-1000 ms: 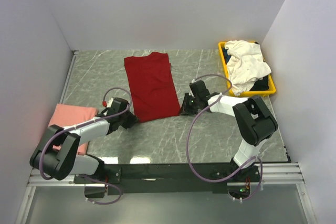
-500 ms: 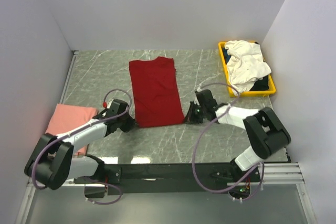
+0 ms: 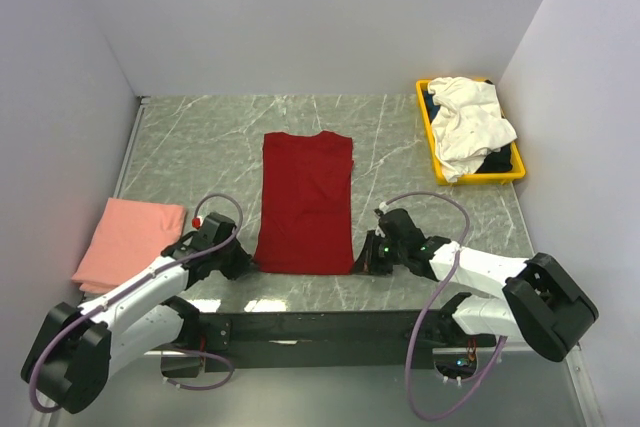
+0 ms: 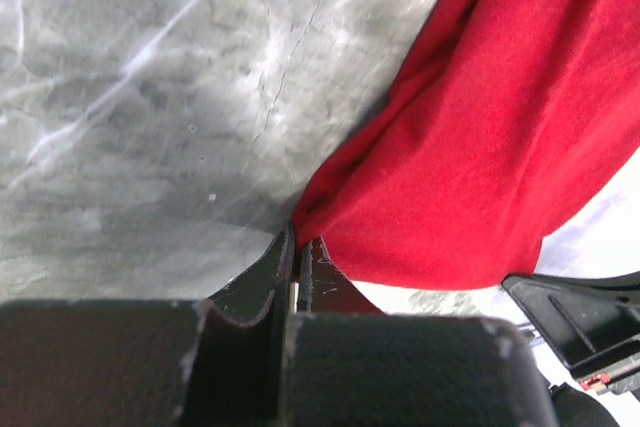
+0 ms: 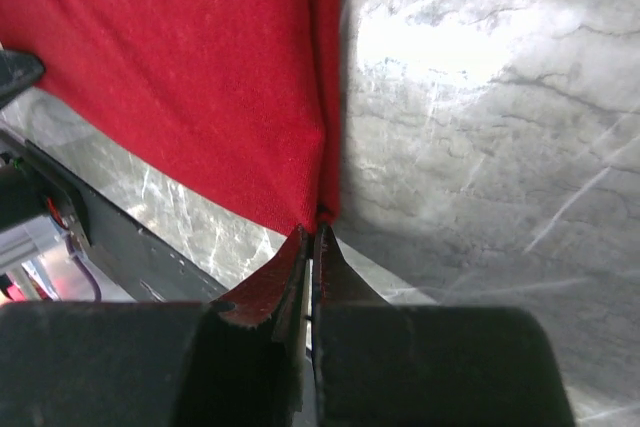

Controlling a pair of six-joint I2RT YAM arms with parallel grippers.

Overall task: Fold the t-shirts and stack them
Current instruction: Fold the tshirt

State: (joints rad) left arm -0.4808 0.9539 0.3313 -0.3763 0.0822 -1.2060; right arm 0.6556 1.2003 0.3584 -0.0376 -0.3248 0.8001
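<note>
The dark red t-shirt (image 3: 305, 202) lies as a long folded strip in the middle of the grey marbled table (image 3: 200, 137). The left gripper (image 3: 246, 259) holds its near left corner, fingers pressed together on the cloth. The right gripper (image 3: 363, 259) pinches the near right corner the same way. A folded salmon-pink t-shirt (image 3: 128, 242) rests at the table's left edge. A white t-shirt (image 3: 468, 125) is heaped in the yellow bin (image 3: 480, 179) at the far right.
</note>
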